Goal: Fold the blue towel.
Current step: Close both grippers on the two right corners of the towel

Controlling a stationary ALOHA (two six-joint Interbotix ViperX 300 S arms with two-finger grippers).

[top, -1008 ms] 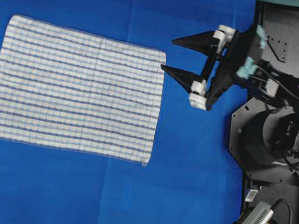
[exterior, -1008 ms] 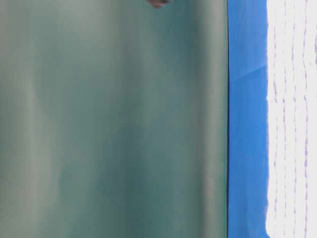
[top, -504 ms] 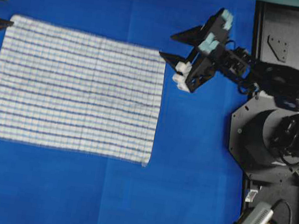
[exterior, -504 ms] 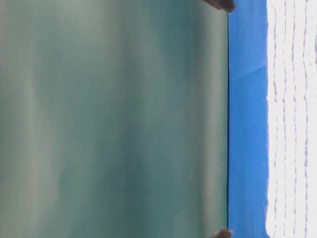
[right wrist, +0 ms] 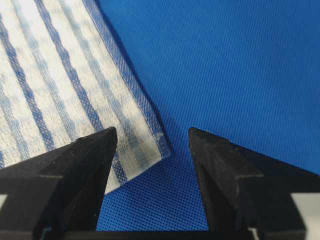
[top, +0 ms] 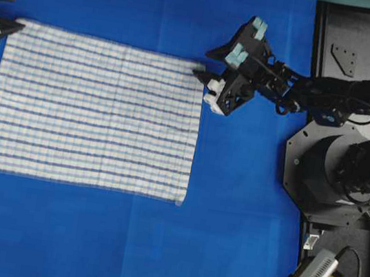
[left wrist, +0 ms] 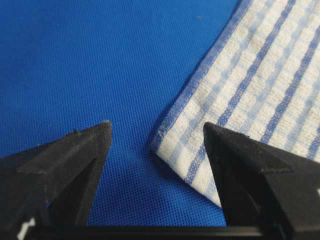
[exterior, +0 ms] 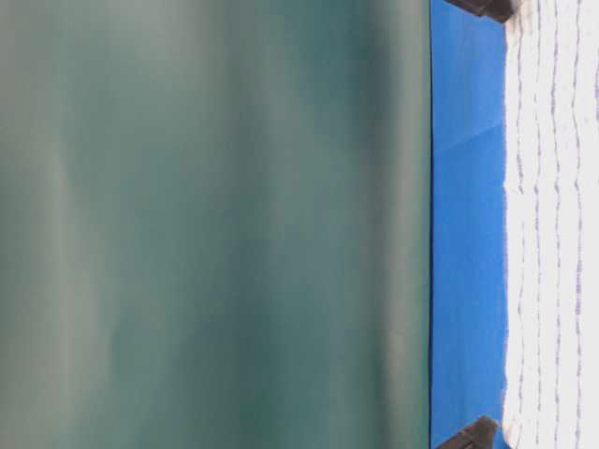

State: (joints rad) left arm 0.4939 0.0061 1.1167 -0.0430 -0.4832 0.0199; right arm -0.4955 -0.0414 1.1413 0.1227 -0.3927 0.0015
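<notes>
- We see the blue towel [top: 94, 111] lying flat — no fold made yet.
- Left gripper [left wrist: 156, 145] and right gripper [right wrist: 152, 145] gape empty, a far corner between each one's jaws — grasping and folding remain, we judge.

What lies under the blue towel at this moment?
The blue towel lies flat on the blue table covering, which shows on all sides. Whatever is beneath the towel's middle is covered; no bulge suggests anything there.

Checked towel [top: 95, 111] flat on blue table covering [top: 121, 240]
</notes>
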